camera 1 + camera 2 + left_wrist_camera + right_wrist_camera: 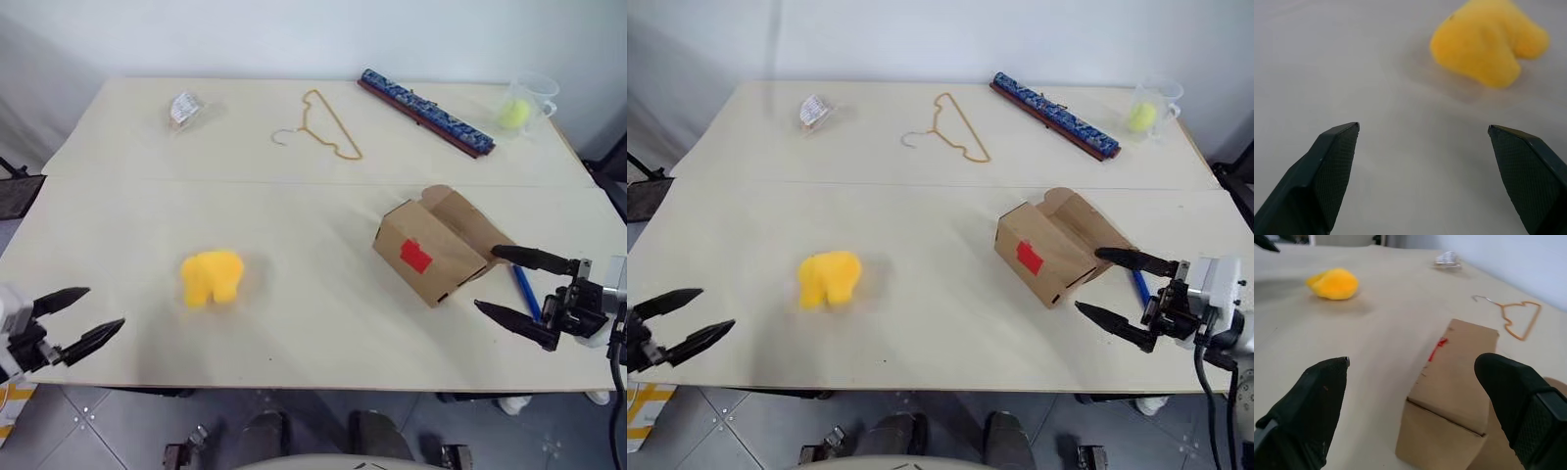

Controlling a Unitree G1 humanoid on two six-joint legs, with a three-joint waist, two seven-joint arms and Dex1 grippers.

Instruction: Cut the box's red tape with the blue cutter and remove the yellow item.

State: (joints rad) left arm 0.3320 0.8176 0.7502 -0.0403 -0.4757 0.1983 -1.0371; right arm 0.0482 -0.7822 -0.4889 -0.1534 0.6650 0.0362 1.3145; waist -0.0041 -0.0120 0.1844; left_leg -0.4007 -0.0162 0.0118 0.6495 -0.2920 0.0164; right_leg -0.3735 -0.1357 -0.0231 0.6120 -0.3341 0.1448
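Bench (323, 323): a pale, wide top is seen from above, with the robot at its near edge.
Yellow item (212, 277): the plush lump lies on the bare bench, near and left of centre, outside the box and well apart from it.
Box (431, 250): the brown carton rests right of centre, its flaps open at the far side and a red patch of tape (415, 256) on the face turned toward the near edge.
Blue cutter (525, 291): it lies on the bench just right of the box, partly hidden behind the right hand.
Left hand (80, 320): it hovers at the near left corner, fingers spread apart and empty, with the plush ahead of it.
Right hand (517, 286): it hovers just right of the box, fingers spread wide, nothing held.
Task state: judged complete or nearly so, since the plush is out.
Risk: a sweep of the right hand could knock the box or roll the cutter off the near edge.
Surroundings: along the far side are a crumpled wrapper (184, 107), a gold wire hanger (323, 125), a long blue patterned bar (425, 111) and a clear cup (529, 100) holding a yellow-green ball (512, 115). Nothing lies between either hand and its nearest thing.
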